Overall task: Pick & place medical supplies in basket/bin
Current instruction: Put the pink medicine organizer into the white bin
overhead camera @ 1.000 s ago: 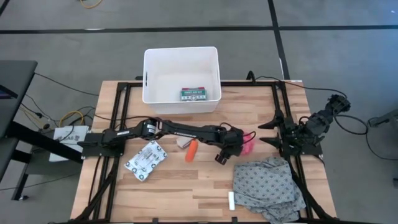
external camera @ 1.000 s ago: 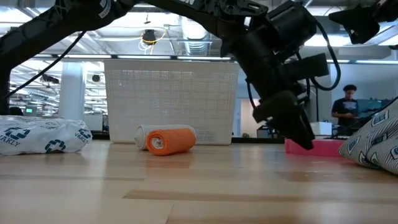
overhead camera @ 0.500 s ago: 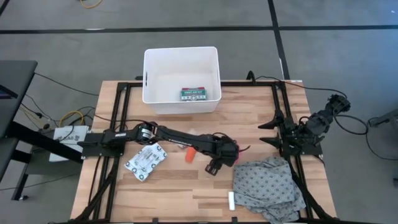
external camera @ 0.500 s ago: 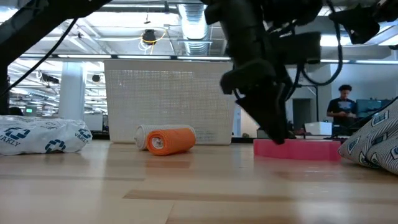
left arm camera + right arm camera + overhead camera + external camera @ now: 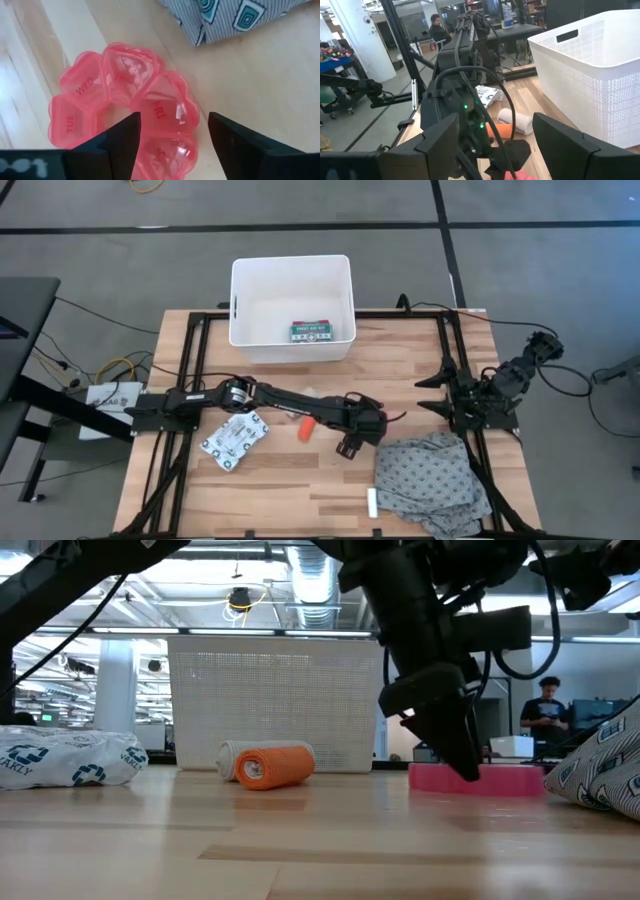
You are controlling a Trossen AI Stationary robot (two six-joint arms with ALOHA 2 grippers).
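The pink round ring of heart-shaped day compartments (image 5: 125, 100) lies flat on the table beside the grey cloth; its edge shows in the low view (image 5: 500, 780). My left gripper (image 5: 174, 120) (image 5: 352, 445) is open above it, pointing down, a finger on either side of the ring's nearer part. The orange tube (image 5: 307, 423) (image 5: 272, 766) and beige roll (image 5: 228, 758) lie side by side on the table. The printed packet (image 5: 235, 439) and small white tube (image 5: 372, 502) lie flat. The green-and-white box (image 5: 311, 331) sits inside the white bin (image 5: 240, 280). My right gripper (image 5: 495, 120) (image 5: 432, 395) waits open at the table's right edge. My left gripper comes at the pink ring from above. Its open fingers (image 5: 125, 132) stand astride the compartments nearest the wrist (image 5: 160, 112). One fingertip reaches down to the ring's top edge in the low view (image 5: 465, 772). Whether it touches the ring, I cannot tell.
The grey patterned cloth (image 5: 430, 480) (image 5: 240, 15) lies bunched just to the right of the ring, toward the near right corner. The bin stands at the far edge, left of centre. A person (image 5: 548, 710) stands in the room behind the table.
My left gripper has moved toward the table's near-left, then back a little to the right, staying open. The pink ring showed to the right of the gripper in the high view a second ago; it is now covered there by the gripper.
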